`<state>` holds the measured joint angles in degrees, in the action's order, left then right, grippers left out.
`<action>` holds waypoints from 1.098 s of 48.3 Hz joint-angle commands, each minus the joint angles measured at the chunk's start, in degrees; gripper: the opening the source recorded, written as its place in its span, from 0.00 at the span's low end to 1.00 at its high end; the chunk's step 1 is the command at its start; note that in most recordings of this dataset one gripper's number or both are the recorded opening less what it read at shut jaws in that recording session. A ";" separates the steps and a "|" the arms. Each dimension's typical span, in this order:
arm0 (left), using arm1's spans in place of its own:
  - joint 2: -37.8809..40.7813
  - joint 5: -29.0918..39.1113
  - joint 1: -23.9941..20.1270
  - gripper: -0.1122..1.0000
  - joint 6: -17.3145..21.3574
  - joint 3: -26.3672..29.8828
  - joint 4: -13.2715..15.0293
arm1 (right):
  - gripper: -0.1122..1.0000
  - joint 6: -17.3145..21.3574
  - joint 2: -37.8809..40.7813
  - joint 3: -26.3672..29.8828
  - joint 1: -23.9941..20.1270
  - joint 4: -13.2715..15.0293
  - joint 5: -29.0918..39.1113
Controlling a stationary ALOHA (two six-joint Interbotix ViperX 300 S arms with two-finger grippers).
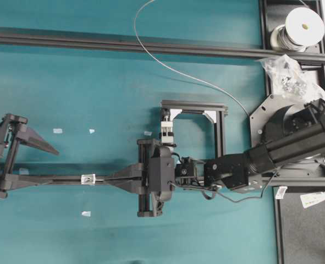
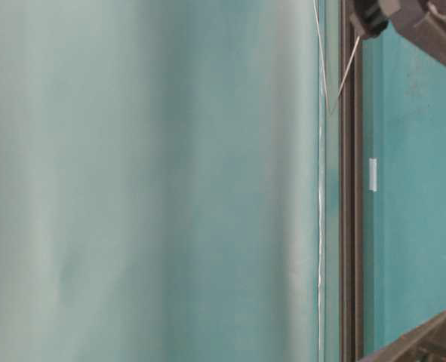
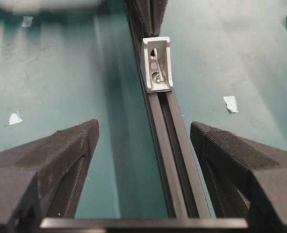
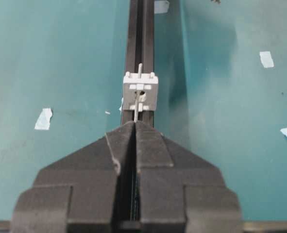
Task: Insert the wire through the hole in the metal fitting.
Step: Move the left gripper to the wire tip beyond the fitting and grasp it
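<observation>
The fitting sits on a black slotted rail that lies on the bench, between the two arms. In the right wrist view it stands directly ahead of the right fingers, just beyond their tips and on their centreline. The wire leaves those tips as a short straight stub whose long axis runs along the rail, straight at the fitting. The stub meets the fitting's near face at the dark hole, and a short thin pin shows above the far edge on the same line; this is probably the wire's tip coming out, but the pictures cannot confirm it. The right fingers are pressed fully together, pinching the wire at their tips. The right arm is the nearer of the two; in the overhead view its tips lie just beside the fitting. The left fingers are spread wide and hold nothing. They straddle the rail, one on each side of it, and the fitting lies ahead of them along the rail, apart from both. The coming move depends on keeping the wire's axis in line with the hole while feeding along the rail.
</observation>
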<state>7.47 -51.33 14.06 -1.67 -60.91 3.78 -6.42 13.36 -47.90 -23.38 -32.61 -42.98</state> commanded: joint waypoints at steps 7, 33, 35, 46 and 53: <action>-0.44 0.35 -0.26 0.91 0.00 1.58 0.00 | 0.10 -0.18 -0.62 1.58 0.18 0.18 -0.62; -0.44 3.78 -0.35 0.91 -0.53 4.22 0.00 | 0.10 -1.67 0.18 3.16 0.26 0.18 -0.62; -0.44 4.13 -0.35 0.91 -0.53 4.57 0.00 | 0.10 -1.67 0.18 3.08 0.26 0.18 -0.62; 3.08 4.57 -0.44 0.91 -0.70 7.03 0.00 | 0.10 -1.67 0.18 2.90 0.26 0.18 -0.53; 6.68 4.57 -0.44 0.91 -0.62 10.20 0.00 | 0.10 -1.67 0.18 2.99 0.26 0.18 -0.44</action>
<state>13.80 -46.49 13.80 -2.29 -52.91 3.69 -8.09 14.41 -45.79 -22.94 -32.61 -42.98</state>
